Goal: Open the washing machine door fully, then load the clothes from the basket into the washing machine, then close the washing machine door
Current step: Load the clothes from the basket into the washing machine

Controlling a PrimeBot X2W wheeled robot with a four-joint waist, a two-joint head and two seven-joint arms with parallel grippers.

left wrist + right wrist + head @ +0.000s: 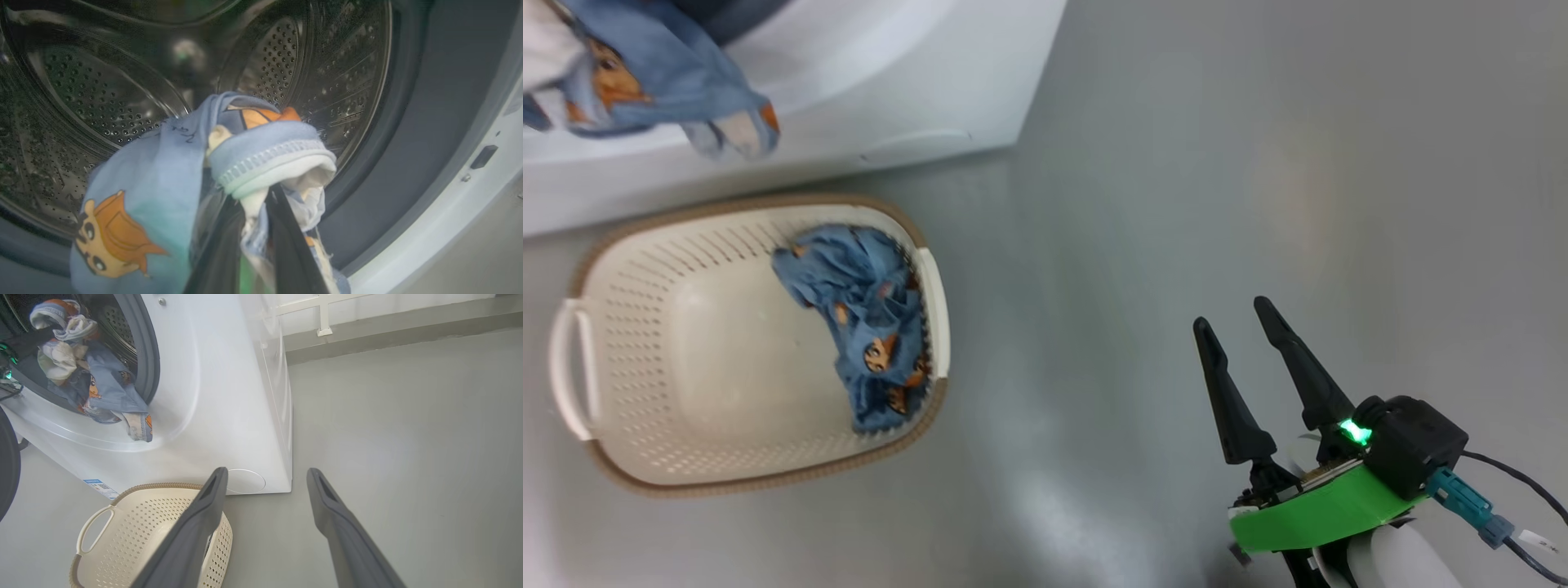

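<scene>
My left gripper (255, 196) is shut on a bundle of the clothes (261, 151), light blue printed fabric with a white piece, held at the mouth of the washing machine's steel drum (102, 94). Part of that bundle (106, 392) hangs out over the grey gasket and the washing machine (229, 396) front. Another blue printed garment (866, 327) lies against the right side of the basket (752, 204). The right gripper (1232, 314) stands open over bare floor, right of the basket, with nothing between its fingers. The washing machine door's dark edge (6, 469) shows at the far left, swung open.
The basket (155, 486) sits on the grey floor just in front of the machine, near its round white flap (245, 481). Open floor stretches to the right. A wall base and a white frame (322, 318) stand behind the machine.
</scene>
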